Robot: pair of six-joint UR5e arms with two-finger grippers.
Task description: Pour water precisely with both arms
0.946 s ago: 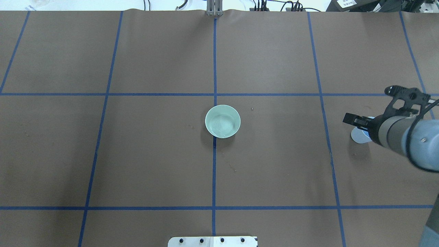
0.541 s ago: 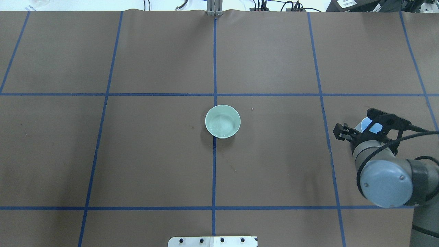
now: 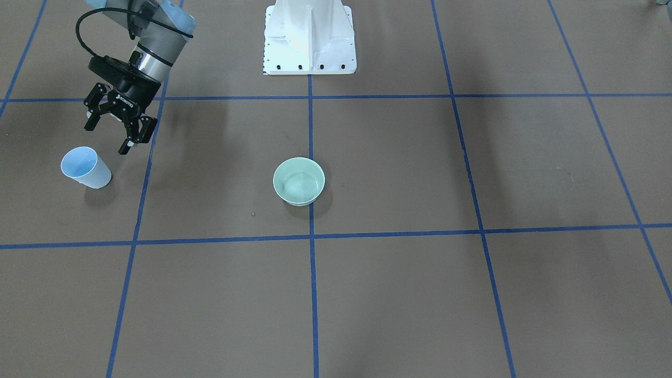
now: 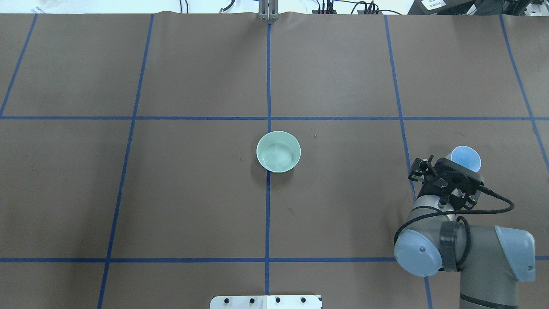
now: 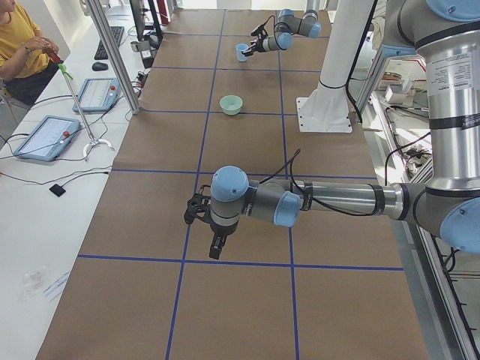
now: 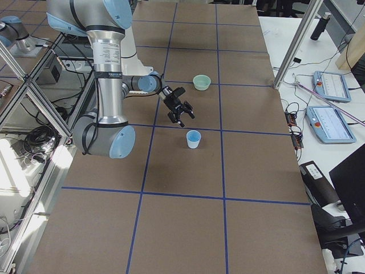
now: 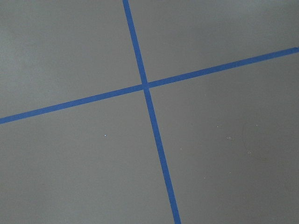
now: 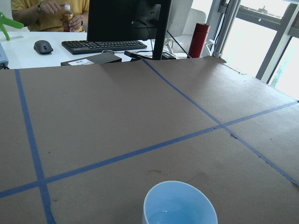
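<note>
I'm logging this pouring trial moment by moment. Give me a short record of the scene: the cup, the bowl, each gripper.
blue cup: upright on the table, free of any grip; contents unclear
green bowl: upright at the table's centre, on a blue tape line; looks empty
right gripper: open, holding nothing, just beside the blue cup, not touching it
left gripper: above bare table, far from cup and bowl; open
</note>
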